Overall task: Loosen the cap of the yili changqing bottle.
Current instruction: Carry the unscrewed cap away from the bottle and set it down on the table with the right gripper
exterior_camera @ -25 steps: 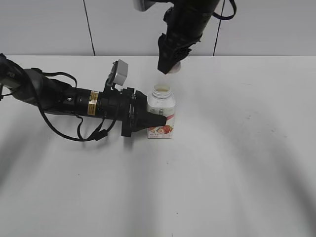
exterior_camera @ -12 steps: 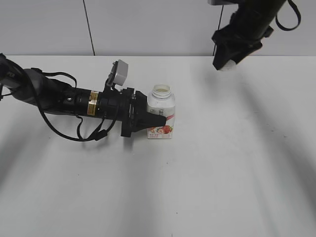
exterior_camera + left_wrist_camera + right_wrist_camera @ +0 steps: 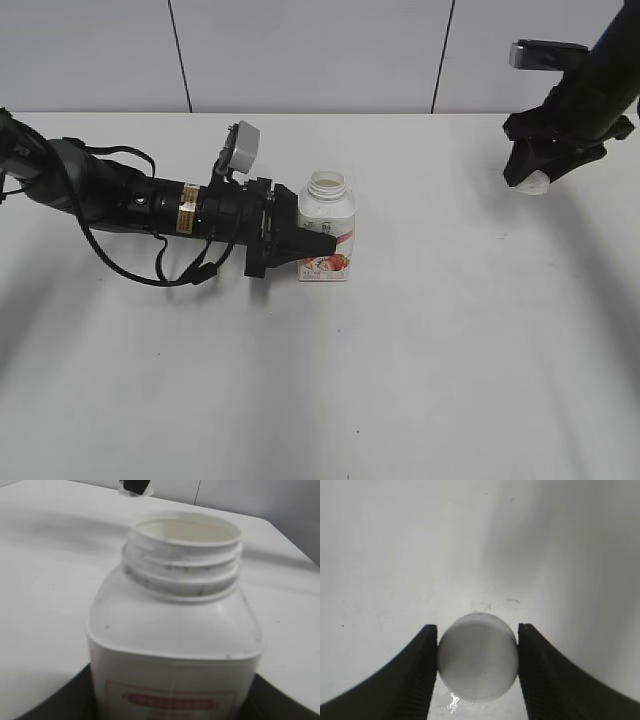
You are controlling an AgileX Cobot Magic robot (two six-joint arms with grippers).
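The left gripper [image 3: 318, 243] clamps the squat white plastic bottle with the pink-red label [image 3: 327, 230], standing uncapped near the white table's [image 3: 420, 350] centre. At the far right, the right gripper [image 3: 528, 181] pinches the small round white cap [image 3: 477, 657] between its fingers [image 3: 425, 665].

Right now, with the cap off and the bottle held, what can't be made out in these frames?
- Label text on the bottle: blurred and cut off by the left wrist view's bottom edge.
- Bottle contents: only a pale interior shows in both views.
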